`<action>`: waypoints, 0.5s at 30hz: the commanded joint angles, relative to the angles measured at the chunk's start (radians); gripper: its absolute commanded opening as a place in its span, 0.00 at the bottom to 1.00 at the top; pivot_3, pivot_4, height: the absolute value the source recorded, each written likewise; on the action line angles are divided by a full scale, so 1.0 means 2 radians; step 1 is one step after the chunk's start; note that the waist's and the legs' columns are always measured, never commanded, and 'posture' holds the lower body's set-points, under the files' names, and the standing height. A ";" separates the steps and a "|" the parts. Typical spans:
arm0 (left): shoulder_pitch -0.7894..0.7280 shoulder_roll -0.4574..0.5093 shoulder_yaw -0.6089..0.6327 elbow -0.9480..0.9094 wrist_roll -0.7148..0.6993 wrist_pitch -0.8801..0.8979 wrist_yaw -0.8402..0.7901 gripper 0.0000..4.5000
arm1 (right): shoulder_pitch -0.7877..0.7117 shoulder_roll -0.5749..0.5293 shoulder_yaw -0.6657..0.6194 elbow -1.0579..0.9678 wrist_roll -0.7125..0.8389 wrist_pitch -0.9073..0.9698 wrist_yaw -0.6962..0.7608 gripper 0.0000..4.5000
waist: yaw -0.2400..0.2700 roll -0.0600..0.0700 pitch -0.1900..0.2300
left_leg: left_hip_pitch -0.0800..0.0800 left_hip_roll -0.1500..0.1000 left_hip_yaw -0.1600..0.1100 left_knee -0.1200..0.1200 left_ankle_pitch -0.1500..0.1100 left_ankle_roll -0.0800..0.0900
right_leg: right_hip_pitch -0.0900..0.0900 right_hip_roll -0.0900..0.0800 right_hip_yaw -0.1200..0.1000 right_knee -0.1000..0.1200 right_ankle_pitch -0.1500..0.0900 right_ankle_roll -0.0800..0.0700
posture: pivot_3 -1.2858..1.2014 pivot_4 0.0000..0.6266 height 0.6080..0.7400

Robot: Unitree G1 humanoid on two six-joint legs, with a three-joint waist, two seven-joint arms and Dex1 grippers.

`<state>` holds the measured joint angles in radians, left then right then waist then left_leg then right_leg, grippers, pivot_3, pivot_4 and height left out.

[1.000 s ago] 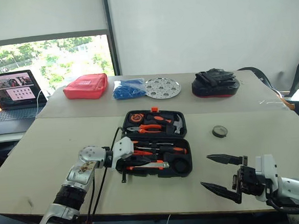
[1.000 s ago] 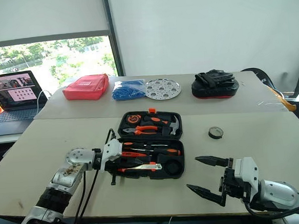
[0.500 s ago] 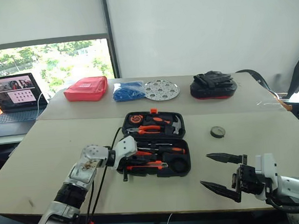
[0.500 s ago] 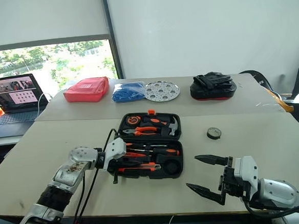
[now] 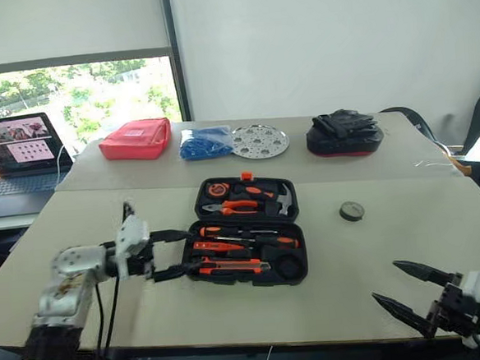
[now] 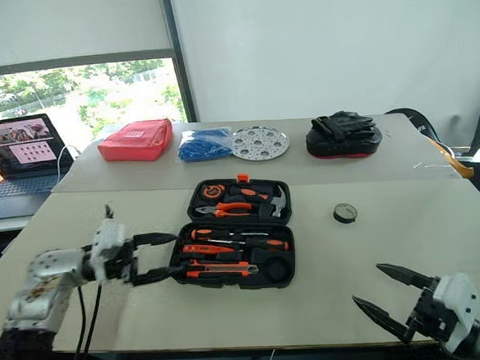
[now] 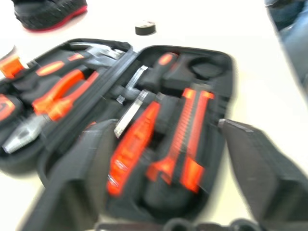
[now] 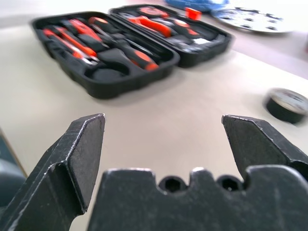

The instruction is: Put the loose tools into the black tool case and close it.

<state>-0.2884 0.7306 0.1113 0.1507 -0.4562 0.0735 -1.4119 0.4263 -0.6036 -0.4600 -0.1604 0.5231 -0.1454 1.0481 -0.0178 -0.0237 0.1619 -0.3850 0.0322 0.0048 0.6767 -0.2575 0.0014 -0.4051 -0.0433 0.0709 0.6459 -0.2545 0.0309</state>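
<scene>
I see the black tool case lying open flat at the middle of the near table, moulded plastic, its front half holding two long screwdrivers and the utility knife in their recesses. The small black tape roll sits loose on the table, well apart to the case's right. My left gripper reaches level toward the case's left edge, fingers spread, holding nothing. My right gripper hangs low at the table's near right edge, jaws wide and empty. A red pouch, blue bundle, perforated metal disc and black bag line the far table
</scene>
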 commanded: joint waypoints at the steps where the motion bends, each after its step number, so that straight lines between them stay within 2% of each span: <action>1: 0.013 0.016 0.039 0.003 -0.023 0.000 -0.001 0.99 | -0.013 0.000 -0.013 -0.003 -0.014 -0.009 -0.027 1.00 | 0.000 0.000 0.000 | 0.000 0.000 0.000 0.000 0.000 0.000 | 0.000 0.000 0.000 0.000 -0.001 0.001 | 0.52 0.24 1.00; 5: 0.025 0.014 0.052 -0.013 -0.036 0.010 0.006 0.99 | -0.082 -0.043 0.015 -0.011 -0.027 0.063 -0.055 1.00 | -0.003 0.000 0.000 | 0.001 0.000 0.001 0.001 0.001 -0.001 | 0.001 0.000 0.000 0.000 -0.001 0.002 | 0.52 0.24 1.00; 10: 0.018 -0.001 0.043 -0.048 -0.056 0.043 0.025 0.99 | -0.273 -0.146 0.118 0.045 -0.061 0.228 -0.043 1.00 | -0.009 0.000 0.001 | 0.001 0.001 0.002 0.001 0.001 -0.001 | 0.000 0.001 0.001 0.000 0.000 0.002 | 0.52 0.24 1.00; 12: 0.012 -0.011 0.039 -0.058 -0.058 0.050 0.039 0.99 | -0.351 -0.158 0.165 0.091 -0.089 0.271 -0.041 1.00 | -0.009 0.000 0.001 | 0.001 0.001 0.001 0.000 0.001 0.000 | 0.000 0.001 0.001 0.000 0.002 -0.001 | 0.52 0.24 1.00; 15: 0.006 -0.024 0.033 -0.067 -0.057 0.053 0.054 0.99 | -0.466 -0.155 0.244 0.187 -0.152 0.299 -0.029 1.00 | -0.008 0.000 0.001 | -0.001 0.000 0.000 0.000 0.001 0.000 | -0.001 0.001 0.000 0.000 0.002 -0.002 | 0.52 0.24 1.00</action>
<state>-0.2641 0.6876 0.1727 0.0525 -0.5527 0.1780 -1.3263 -0.4260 -0.9078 -0.0435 0.1134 0.2983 0.4185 0.9677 -0.0329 -0.0239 0.1636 -0.3882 0.0327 0.0049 0.6770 -0.2558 0.0011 -0.4090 -0.0415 0.0706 0.6457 -0.2505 0.0275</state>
